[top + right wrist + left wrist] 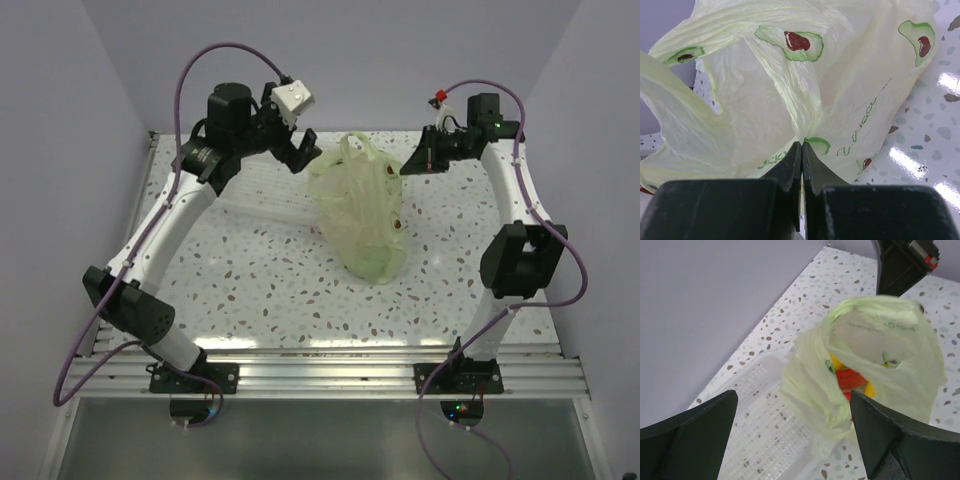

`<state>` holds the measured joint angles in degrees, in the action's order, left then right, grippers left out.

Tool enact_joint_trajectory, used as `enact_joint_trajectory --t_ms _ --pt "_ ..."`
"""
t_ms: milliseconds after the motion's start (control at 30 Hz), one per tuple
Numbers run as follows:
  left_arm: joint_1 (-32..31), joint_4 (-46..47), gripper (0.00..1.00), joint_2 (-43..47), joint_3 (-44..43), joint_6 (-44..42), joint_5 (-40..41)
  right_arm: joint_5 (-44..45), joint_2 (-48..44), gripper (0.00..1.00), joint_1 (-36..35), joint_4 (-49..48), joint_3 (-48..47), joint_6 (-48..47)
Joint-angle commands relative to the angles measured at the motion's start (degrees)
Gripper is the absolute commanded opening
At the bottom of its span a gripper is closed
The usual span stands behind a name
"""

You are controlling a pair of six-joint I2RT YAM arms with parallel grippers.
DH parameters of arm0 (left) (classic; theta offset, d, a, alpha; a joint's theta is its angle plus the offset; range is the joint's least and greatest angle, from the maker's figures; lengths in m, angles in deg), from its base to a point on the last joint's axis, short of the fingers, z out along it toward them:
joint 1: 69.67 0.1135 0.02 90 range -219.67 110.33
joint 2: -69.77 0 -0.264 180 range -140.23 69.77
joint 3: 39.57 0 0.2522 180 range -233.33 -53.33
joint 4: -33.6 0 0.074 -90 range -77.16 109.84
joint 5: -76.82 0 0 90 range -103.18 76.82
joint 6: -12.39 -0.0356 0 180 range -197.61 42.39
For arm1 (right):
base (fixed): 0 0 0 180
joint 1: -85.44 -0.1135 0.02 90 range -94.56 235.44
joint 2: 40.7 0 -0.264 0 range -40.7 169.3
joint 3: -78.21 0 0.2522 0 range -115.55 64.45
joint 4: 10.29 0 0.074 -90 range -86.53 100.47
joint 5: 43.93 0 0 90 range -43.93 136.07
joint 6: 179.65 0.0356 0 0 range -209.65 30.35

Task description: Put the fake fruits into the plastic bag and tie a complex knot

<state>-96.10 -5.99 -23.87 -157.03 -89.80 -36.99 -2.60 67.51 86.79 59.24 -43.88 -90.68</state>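
Observation:
The pale green plastic bag [365, 215] stands in the middle of the table, mouth towards the far side. In the left wrist view red fruit [850, 379] and yellow fruit [836, 361] show through its opening. My left gripper [300, 152] is open at the bag's far left. A twisted, bunched handle strand [815, 395] hangs beyond its fingers [695, 430], touching neither. My right gripper [412, 160] is shut on a fold of the bag's film [801, 142] at the far right and holds that edge up. The bag [790, 75] fills the right wrist view.
The clear-white plastic basket [765, 415] lies on the speckled table under and to the left of the left gripper, next to the bag. The grey back wall stands close behind both grippers. The right gripper [900, 265] shows beyond the bag in the left wrist view.

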Motion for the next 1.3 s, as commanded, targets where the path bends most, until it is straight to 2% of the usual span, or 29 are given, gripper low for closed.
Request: enact_joint_trajectory --t_ms 0,167,400,667,800,833,900,933,1000,1067,1267 --pt "2.8 -6.4 1.0 2.1 5.5 -8.9 -2.1 0.1 0.9 0.0 -0.1 -2.0 -4.0 0.5" --pt "3.0 -8.2 1.0 3.8 10.2 -19.6 -8.5 0.2 1.7 0.0 -0.2 -2.1 -4.4 0.6" --pt "1.9 -5.3 0.98 2.9 11.0 -26.1 -15.7 1.9 1.7 0.0 -0.1 -1.8 -4.0 -0.2" --pt "-1.9 0.2 0.88 1.9 13.7 -30.7 -11.8 2.3 2.5 0.0 -0.1 -1.5 -4.5 -1.0" --pt "-2.1 0.0 0.68 0.1 12.3 -31.9 -11.6 2.8 2.5 0.0 -0.2 -1.4 -4.5 -1.4" --pt "-2.1 0.1 0.55 -0.3 12.2 -32.1 -11.4 2.8 2.3 0.0 -0.2 -1.5 -4.4 -1.4" --pt "-2.2 0.2 0.39 -0.7 11.6 -32.6 -10.3 3.2 2.4 0.0 -0.2 -1.5 -4.3 -1.6" --pt "-2.1 -0.3 0.23 -1.3 11.0 -32.4 -10.3 3.4 2.5 0.0 -0.2 -1.5 -4.4 -1.9" --pt "-2.2 -2.9 0.09 -1.6 8.4 -32.0 -10.7 3.9 2.5 0.0 -0.2 -1.5 -4.8 -2.0" --pt "-2.3 -4.5 0.01 -1.4 6.9 -30.0 -11.7 4.3 2.8 0.0 -0.1 -1.9 -5.0 -1.8" --pt "-3.8 -13.0 0.0 2.5 0.7 -16.4 -17.8 5.0 5.3 0.0 -0.6 -5.4 -7.3 0.1"
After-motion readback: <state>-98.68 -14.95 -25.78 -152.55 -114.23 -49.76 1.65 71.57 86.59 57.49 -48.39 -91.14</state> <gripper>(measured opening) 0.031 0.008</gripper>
